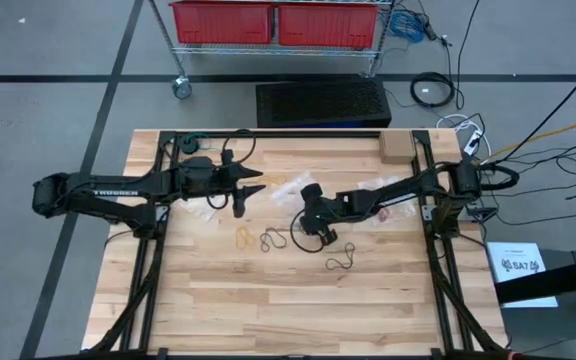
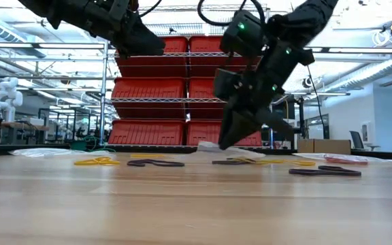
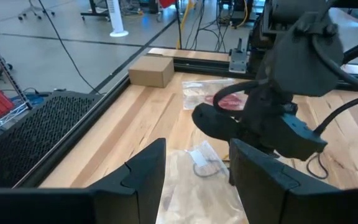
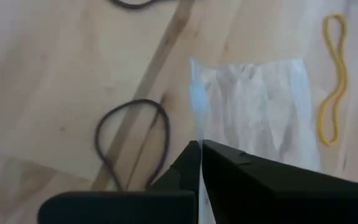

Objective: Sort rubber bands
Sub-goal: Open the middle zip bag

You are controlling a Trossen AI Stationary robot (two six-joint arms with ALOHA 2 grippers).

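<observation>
Loose rubber bands lie flat on the wooden table: a yellow one (image 1: 243, 237) (image 2: 97, 162), black ones (image 1: 273, 240) (image 2: 155, 163) and another black one (image 1: 340, 262). My right gripper (image 1: 303, 232) (image 2: 229, 141) (image 4: 201, 149) is low over the table's middle, shut on a clear plastic bag (image 4: 253, 106). A black band (image 4: 132, 137) and a yellow band (image 4: 331, 81) lie on either side of that bag. My left gripper (image 1: 248, 190) (image 3: 194, 174) is open and well above the table, to the left of that same bag. My right gripper pinches the clear bag between its two fingers at one edge (image 4: 197, 134), coming from above and slanting down. A pale strip of plastic shows in the slit between the fingers. The rest of the bag spreads out beyond the fingertips, close to the tabletop.
A clear bag with red bands (image 3: 229, 99) lies toward the table's right side. A cardboard box (image 1: 396, 150) (image 3: 151, 71) sits at the far right corner. More clear bags lie near the left arm (image 1: 213, 205). The near half of the table (image 1: 298, 310) holds no objects.
</observation>
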